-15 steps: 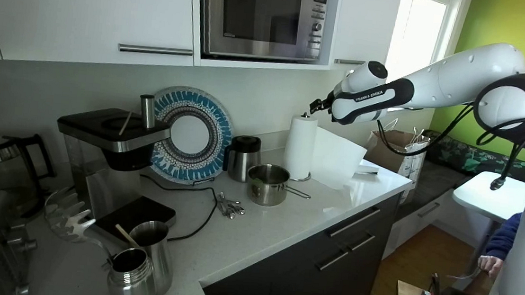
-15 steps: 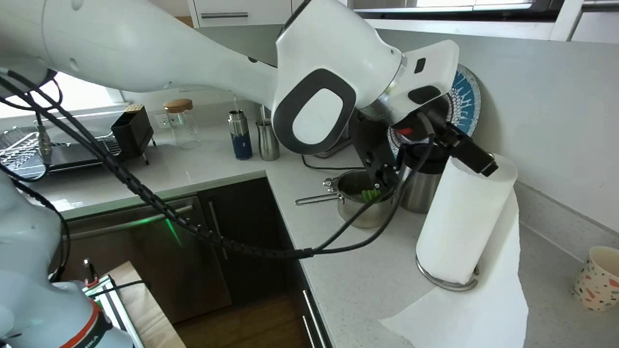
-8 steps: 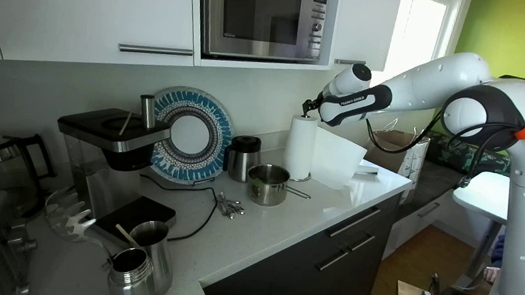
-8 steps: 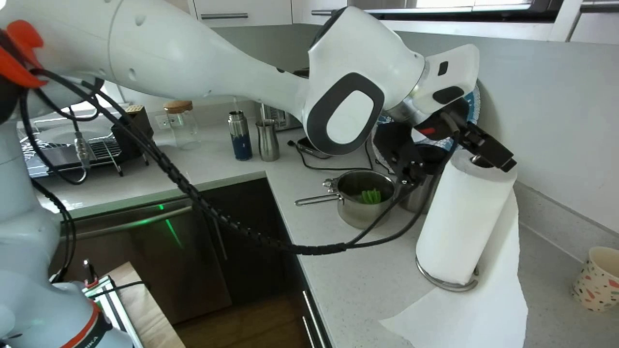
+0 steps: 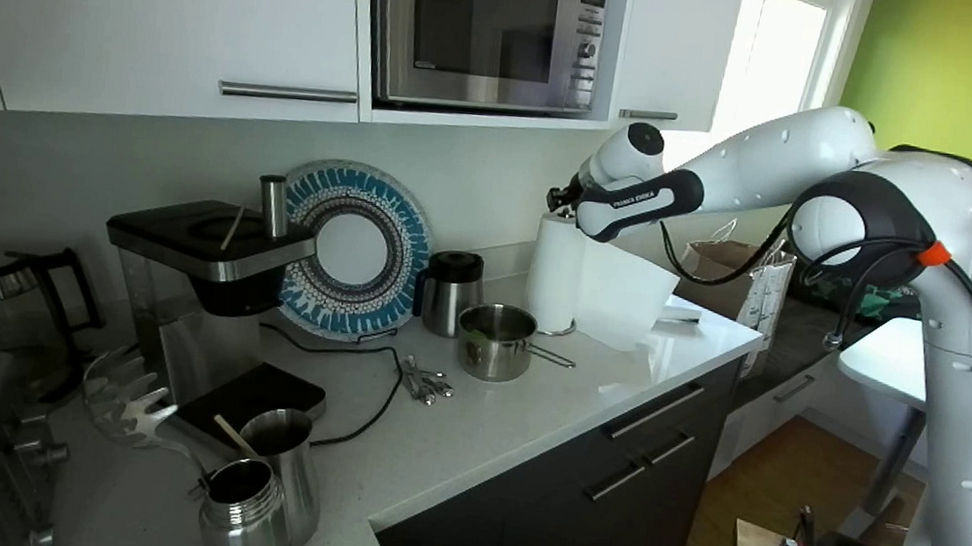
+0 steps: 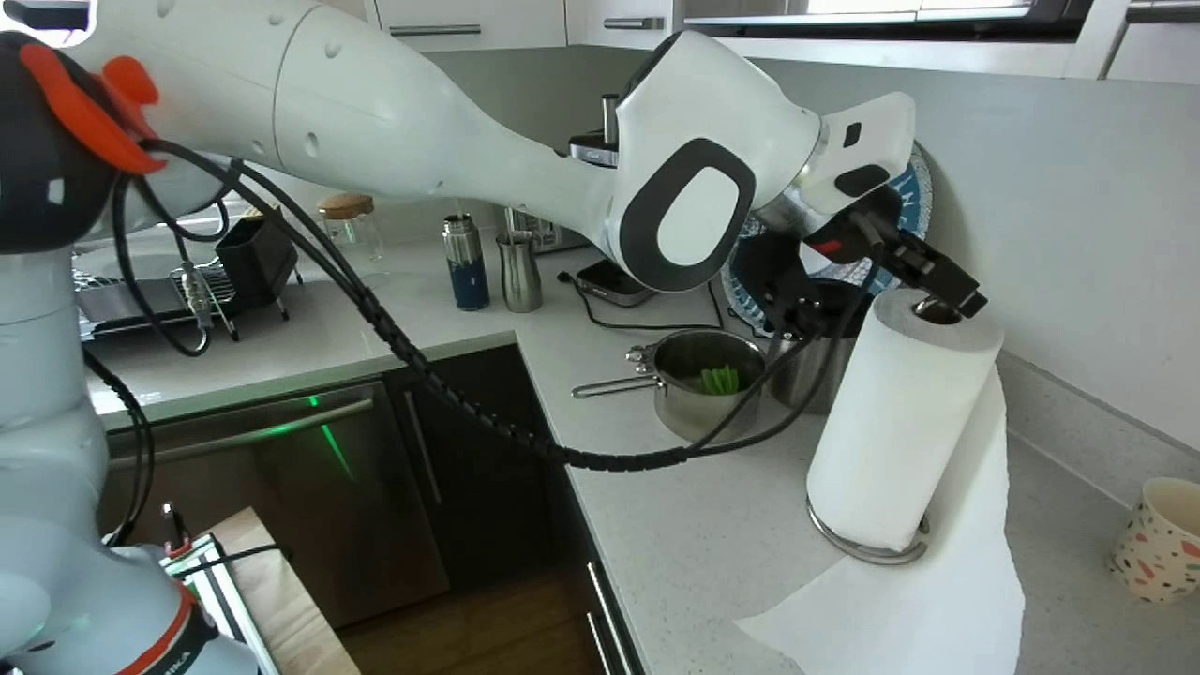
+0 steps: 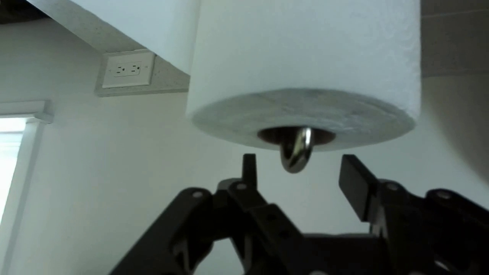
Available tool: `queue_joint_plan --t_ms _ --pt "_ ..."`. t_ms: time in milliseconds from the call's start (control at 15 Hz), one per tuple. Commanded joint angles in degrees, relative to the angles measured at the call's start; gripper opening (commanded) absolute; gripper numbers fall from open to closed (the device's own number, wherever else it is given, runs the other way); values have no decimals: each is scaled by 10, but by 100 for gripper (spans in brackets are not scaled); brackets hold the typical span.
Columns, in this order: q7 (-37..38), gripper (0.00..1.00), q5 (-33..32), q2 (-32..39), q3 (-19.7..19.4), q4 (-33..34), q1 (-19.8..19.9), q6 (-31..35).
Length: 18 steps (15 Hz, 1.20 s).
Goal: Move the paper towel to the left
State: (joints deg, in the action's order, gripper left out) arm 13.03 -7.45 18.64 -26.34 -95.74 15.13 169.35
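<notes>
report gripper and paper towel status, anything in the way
Gripper open, near top metal loop. Paper towel upright, not yet gripped. Metal pot and steel jug nearby, possibly in the way.

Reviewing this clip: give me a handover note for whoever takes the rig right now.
Gripper: open, empty; in the wrist view its fingers show either side of the metal loop atop the paper towel.
Paper towel: upright on the counter, a sheet trailing; the metal pot stands to its left in both exterior views.
Done: gripper is at the loop; no grip yet.
Left: probably close on the loop, shift the paper towel left, release, minding the pot.
</notes>
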Motion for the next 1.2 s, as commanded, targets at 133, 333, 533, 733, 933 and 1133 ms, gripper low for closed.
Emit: queue_joint_plan --t_ms 133,333,533,733,933,1133 --pt "87 28 -63 -11 -72 -18 -72 -5" --pt "120 22 -77 -16 -101 -28 -97 -18" --pt "153 49 -90 -22 -131 -38 -121 -35" --pt "177 70 -100 -31 -150 -51 -141 -42" --pt "184 33 -99 -29 -157 -57 -151 -33" --pt "185 11 -94 -23 -161 -55 -154 -28"
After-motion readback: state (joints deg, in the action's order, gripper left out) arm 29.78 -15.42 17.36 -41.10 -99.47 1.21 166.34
